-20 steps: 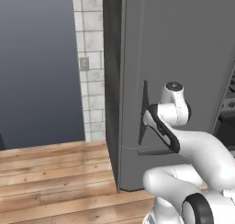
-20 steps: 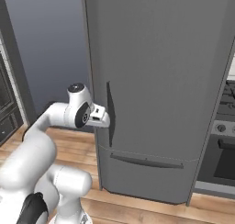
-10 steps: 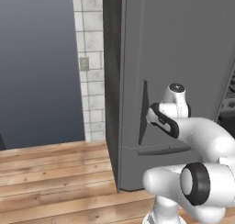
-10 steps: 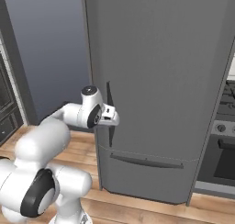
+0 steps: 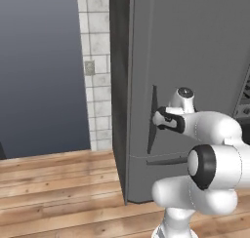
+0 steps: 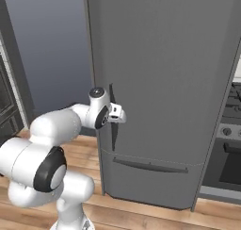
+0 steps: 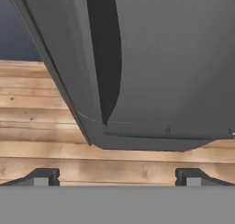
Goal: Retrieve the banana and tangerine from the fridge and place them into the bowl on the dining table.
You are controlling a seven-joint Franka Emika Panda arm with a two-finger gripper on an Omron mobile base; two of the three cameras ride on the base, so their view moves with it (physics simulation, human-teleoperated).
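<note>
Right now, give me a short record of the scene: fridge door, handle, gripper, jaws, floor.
fridge: upper door shut, lower drawer shut
handle recess: dark, curved, on the door's left edge
gripper: at the handle recess, level with its middle
jaws: open, holding nothing
floor: wooden planks
range: dark, right of the fridge

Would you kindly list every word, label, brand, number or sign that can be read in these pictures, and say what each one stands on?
No readable text in any view.
The fridge door is plain grey, with no brand or label.
The gripper and the white arm carry no lettering.
The small plate on the tiled wall is blank.
The oven range at the right edge has knobs, but any marks there are too small to read.
</note>
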